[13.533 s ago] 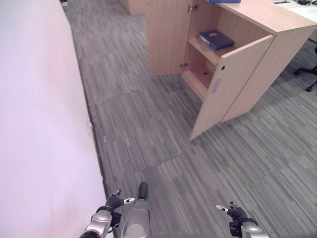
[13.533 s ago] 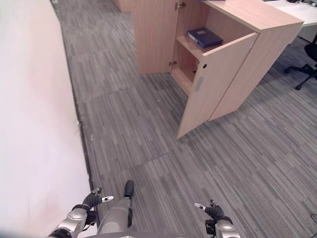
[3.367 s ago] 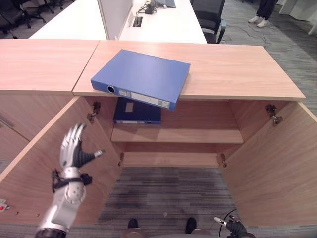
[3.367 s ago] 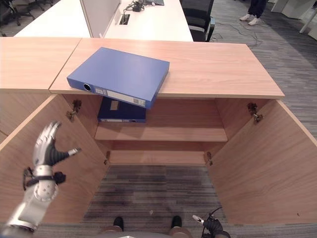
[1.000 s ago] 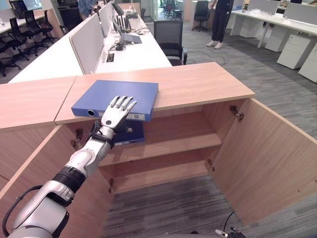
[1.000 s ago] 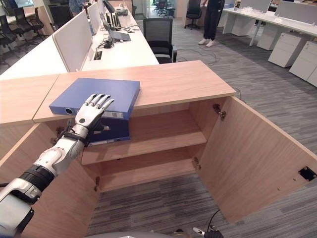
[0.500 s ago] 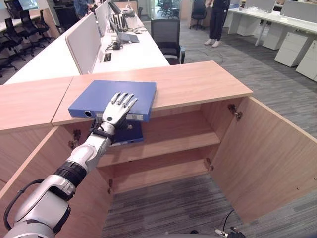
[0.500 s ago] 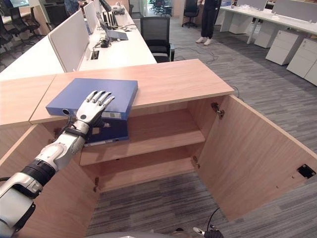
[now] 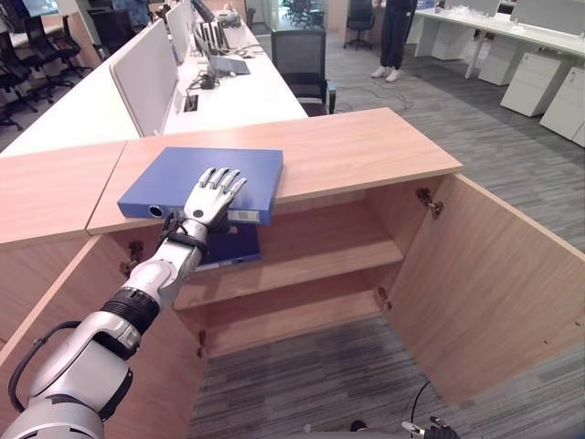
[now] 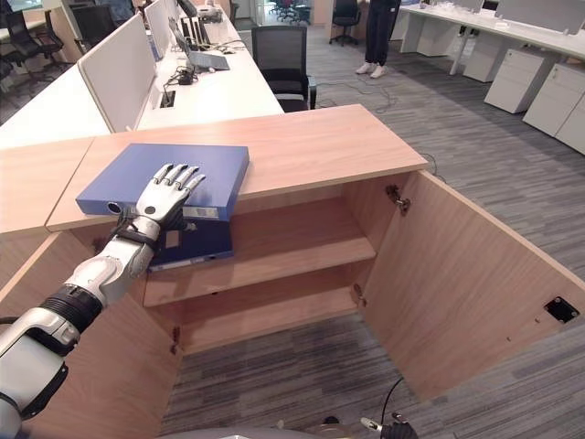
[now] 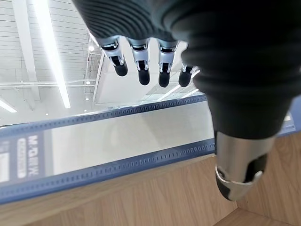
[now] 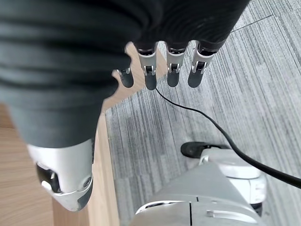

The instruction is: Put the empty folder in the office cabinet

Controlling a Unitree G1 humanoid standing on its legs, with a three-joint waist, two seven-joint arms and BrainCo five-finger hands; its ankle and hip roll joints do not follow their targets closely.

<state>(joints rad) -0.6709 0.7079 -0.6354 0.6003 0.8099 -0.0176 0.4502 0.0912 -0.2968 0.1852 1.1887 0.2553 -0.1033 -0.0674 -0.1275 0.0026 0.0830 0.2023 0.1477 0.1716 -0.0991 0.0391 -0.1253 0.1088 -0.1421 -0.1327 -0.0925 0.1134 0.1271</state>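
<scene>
The blue folder lies flat on top of the office cabinet, near its left end, with its spine overhanging the front edge above the open compartment. Your left hand is at that front edge with fingers straight and spread over the cover and the thumb below the spine — open, not yet clamped on anything. Your right hand hangs low by the floor with fingers relaxed and apart, holding nothing. Step in hand, as you should judge it: get a grip on the folder's front edge. Slide the fingers a little farther over the cover, bring the thumb up under the overhanging spine, and close only once both sides are in contact — a pinch at the very lip will likely let the folder pivot and droop. Draw it straight toward you, keeping it level, then lower it to the upper shelf. A second folder already lies on the left of that shelf, just under your hand, so aim for the bare stretch to its right. The right door stands wide open and well apart from your path.
</scene>
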